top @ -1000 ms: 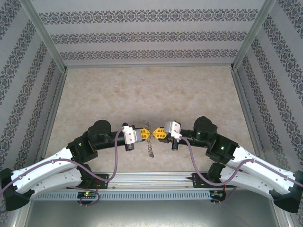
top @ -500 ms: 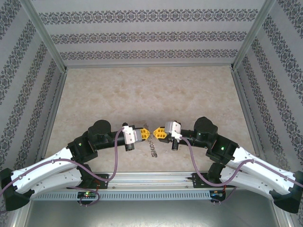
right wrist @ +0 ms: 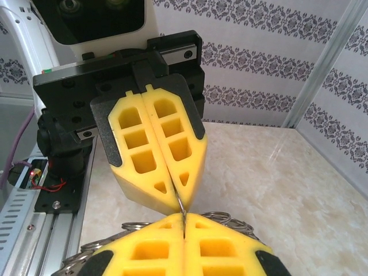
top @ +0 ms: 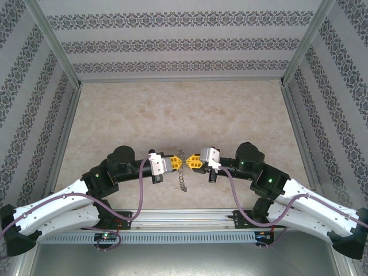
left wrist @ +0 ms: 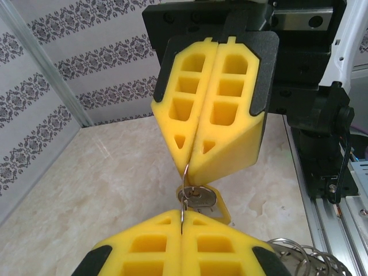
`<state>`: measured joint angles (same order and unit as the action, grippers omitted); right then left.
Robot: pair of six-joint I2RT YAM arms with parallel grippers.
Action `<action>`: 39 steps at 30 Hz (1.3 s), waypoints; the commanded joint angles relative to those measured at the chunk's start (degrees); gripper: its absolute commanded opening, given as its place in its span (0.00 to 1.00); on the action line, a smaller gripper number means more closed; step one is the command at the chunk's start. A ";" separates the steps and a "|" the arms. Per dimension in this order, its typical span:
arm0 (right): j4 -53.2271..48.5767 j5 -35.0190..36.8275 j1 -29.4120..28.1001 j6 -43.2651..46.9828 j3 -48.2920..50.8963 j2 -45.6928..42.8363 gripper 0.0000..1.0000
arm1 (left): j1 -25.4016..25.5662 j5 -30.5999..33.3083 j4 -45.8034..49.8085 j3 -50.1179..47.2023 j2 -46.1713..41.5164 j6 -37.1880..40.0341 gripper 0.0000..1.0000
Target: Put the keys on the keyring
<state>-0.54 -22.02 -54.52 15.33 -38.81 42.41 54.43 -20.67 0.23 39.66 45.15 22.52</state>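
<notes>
1. Open ground: the beige tabletop runs bare from the gripper tips to the patterned back wall, with wide passage to left and right.
2. Bottleneck: the left gripper and right gripper stand nose to nose, both pinched onto the keyring. A key hangs in the slit between their tips.
3. On the near side, the keyring's limp chain trails toward the aluminium rail.
4. The left arm and right arm crowd the near corners; patterned side walls and slanted frame posts fence the flanks.
</notes>
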 commanded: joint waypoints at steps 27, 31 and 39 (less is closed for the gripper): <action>1.59 0.36 -0.58 1.71 1.97 -2.33 0.00 | 0.72 -1.02 -1.57 0.24 -1.16 0.20 0.00; 1.93 -0.20 -0.59 1.72 1.80 -1.55 0.00 | 0.68 -1.06 -1.64 0.28 -1.08 0.14 0.00; 2.73 -0.83 -0.59 1.72 1.48 -0.62 0.00 | 0.68 -1.11 -1.66 0.29 -1.10 0.11 0.00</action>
<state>0.03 -22.11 -54.63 16.45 -37.32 41.87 54.43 -20.78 0.51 39.66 44.93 22.52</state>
